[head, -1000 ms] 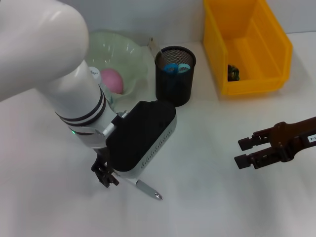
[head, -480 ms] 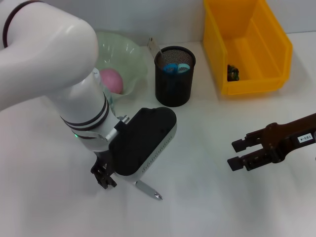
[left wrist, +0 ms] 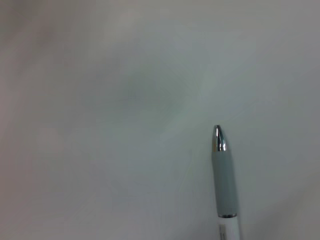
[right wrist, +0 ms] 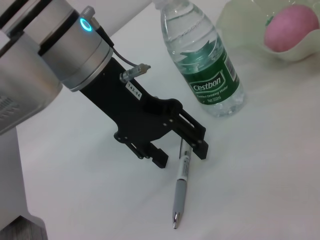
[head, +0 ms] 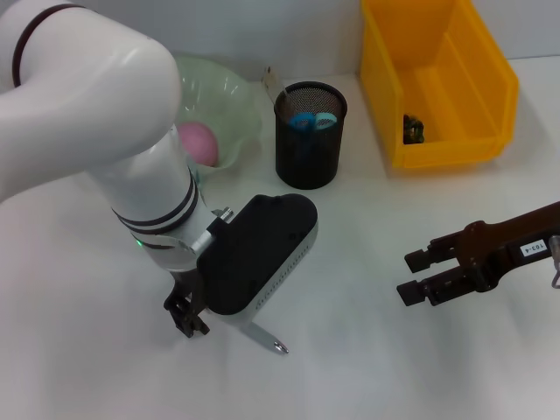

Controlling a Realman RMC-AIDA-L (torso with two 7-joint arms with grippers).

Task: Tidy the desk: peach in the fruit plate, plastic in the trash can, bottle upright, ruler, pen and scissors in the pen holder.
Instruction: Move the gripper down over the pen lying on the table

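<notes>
Straddling the pen, the left claw stands apart, right claw likewise.

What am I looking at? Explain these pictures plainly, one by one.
This is a two-armed robot tidying a white table. The head picture looks down from its head. There the left pincer is low over a pen, and the right pincer hangs open and empty. Behind are a peach in a bowl, a pen holder and a yellow bin. The left wrist picture shows only the pen's tip. The right wrist picture shows the left pincer open astride the lying pen, beside an upright bottle. Nothing is held.
</notes>
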